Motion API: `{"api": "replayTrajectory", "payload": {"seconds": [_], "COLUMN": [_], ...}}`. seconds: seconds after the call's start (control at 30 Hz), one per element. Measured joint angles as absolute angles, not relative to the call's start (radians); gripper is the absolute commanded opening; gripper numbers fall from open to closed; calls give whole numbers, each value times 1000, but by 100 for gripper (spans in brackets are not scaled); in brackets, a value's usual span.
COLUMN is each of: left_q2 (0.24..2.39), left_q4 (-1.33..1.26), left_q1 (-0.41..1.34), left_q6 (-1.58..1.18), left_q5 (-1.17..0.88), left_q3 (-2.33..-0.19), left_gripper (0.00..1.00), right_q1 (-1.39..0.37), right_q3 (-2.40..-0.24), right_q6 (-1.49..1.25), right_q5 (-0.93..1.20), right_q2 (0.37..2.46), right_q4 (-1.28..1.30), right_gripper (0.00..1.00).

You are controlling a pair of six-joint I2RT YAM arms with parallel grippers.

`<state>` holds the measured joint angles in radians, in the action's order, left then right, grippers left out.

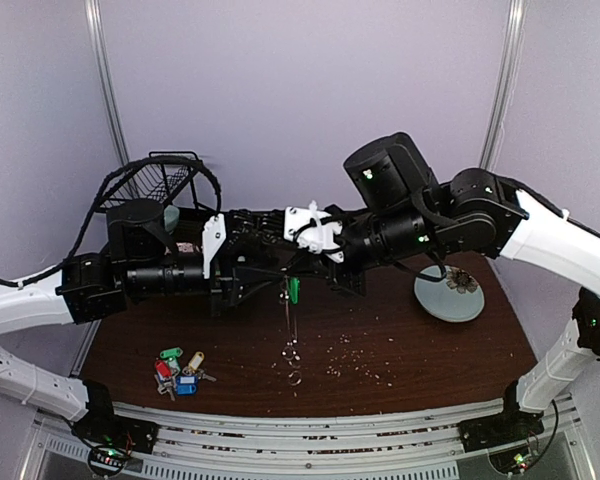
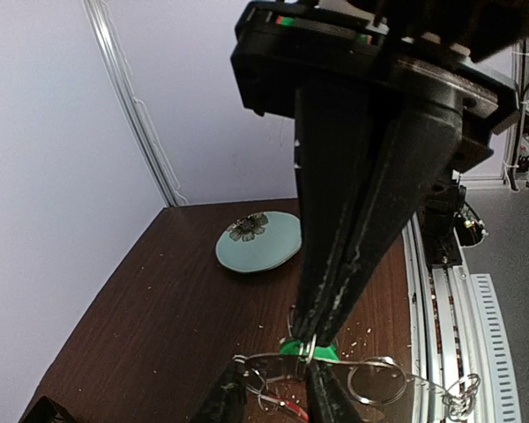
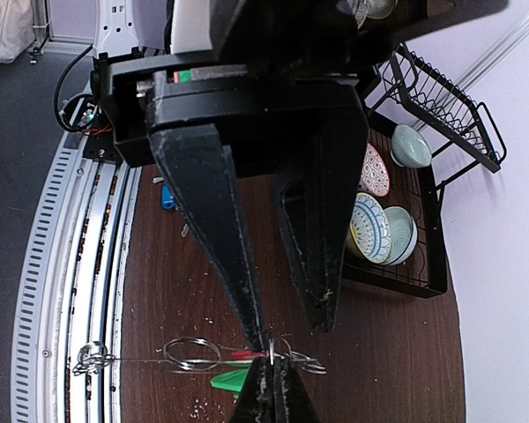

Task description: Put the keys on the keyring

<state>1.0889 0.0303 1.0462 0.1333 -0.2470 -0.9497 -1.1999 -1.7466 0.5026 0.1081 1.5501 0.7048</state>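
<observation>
We are clamping the keyring [image 3: 141,359] in the right gripper [image 3: 271,383], left gripper [image 2: 273,401] fingers apart; most keys [image 1: 178,370] are lying unthreaded left of it.

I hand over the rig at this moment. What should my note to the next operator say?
Right gripper: shut on the keyring, held up over the table.
Left gripper: open, fingers either side of the keyring.
Green-tagged key: hangs at the keyring; threaded or not, cannot tell.
Other keys: heaped on the table, near-left.
Left to do: thread those keys.
</observation>
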Motion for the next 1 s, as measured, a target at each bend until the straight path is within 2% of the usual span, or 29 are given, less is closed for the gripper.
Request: {"api": "replayTrajectory", "payload": {"seconds": [0.17, 0.27, 0.37, 0.4, 0.47, 0.53, 0.7, 1.0], "left_q2": [1089, 1090, 1090, 1090, 1090, 1082, 1049, 1042], "left_q4": [33, 35, 35, 34, 30, -7, -123, -234], "left_q1": [1046, 1046, 1046, 1046, 1046, 1046, 1046, 1046], "left_q6": [147, 152, 158, 159, 158, 147, 112, 102], "left_q5": [-253, -262, -272, -273, -273, -273, -281, -317], "left_q3": [-950, -952, -952, -952, -951, -928, -824, -799], "left_gripper": [12, 0, 0, 0, 0, 0, 0, 0], "right_q1": [-1206, -1207, -1206, -1206, -1206, -1206, -1175, -1093], "right_q3": [-1750, -1752, -1760, -1761, -1760, -1739, -1560, -1378], "right_q6": [514, 520, 521, 521, 516, 502, 459, 357], "right_q5": [109, 109, 108, 108, 107, 109, 166, 291], "right_q2": [1550, 1551, 1552, 1552, 1552, 1544, 1454, 1354], "right_q4": [706, 706, 710, 710, 709, 674, 538, 319], "right_gripper": [0, 0, 0, 3, 22, 30, 32, 36]}}
